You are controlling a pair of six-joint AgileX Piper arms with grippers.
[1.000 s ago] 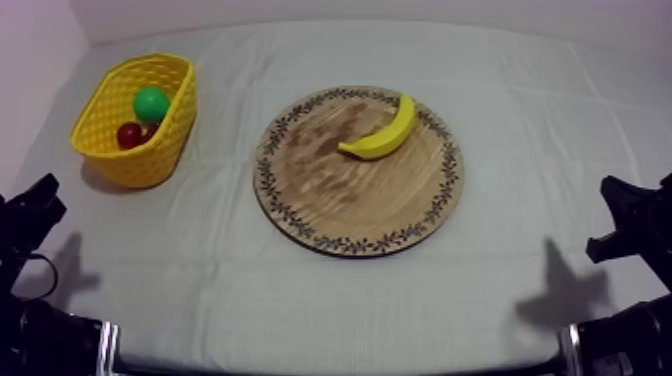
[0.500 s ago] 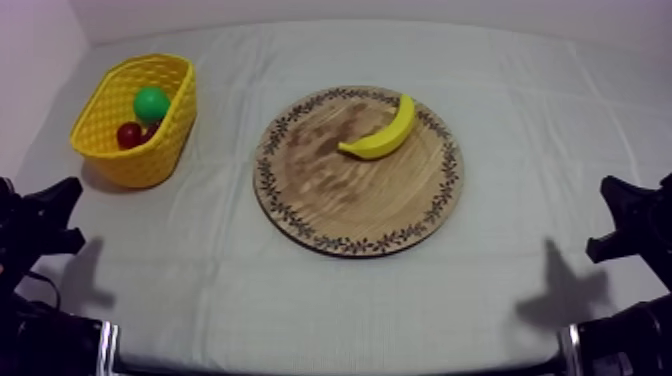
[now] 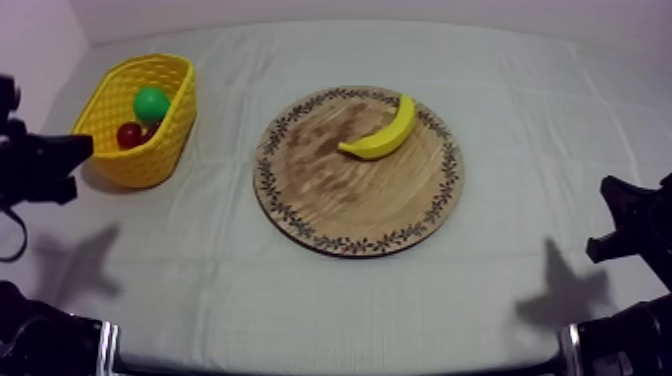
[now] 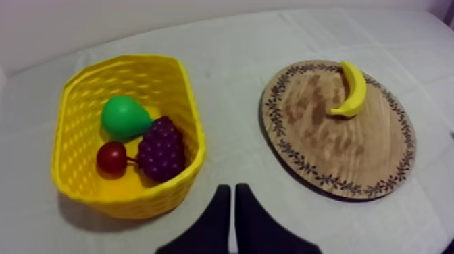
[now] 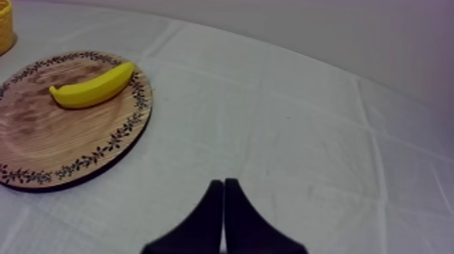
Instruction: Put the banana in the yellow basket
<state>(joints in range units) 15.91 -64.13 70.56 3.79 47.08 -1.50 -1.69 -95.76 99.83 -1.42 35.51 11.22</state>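
A yellow banana (image 3: 384, 131) lies on the far right part of the round wooden board (image 3: 330, 195) in the middle of the table. The yellow basket (image 3: 168, 135) stands at the far left and holds a green pear (image 4: 123, 116), a bunch of grapes (image 4: 161, 148) and a small red fruit (image 4: 111, 157). My left gripper (image 3: 82, 148) hovers just left of the basket, its fingers (image 4: 219, 219) lying together as a narrow wedge. At the right edge my right gripper (image 3: 606, 190) rests low, shut, well away from the board (image 5: 40, 142) and banana (image 5: 93, 86).
Grey-white cloth (image 3: 330, 300) covers the table, with bare room in front of the board and to its right. A pale wall rises behind the table's far edge.
My left gripper has risen from the lower left edge toward the basket's left side. The right arm, the banana and the basket have stayed still.
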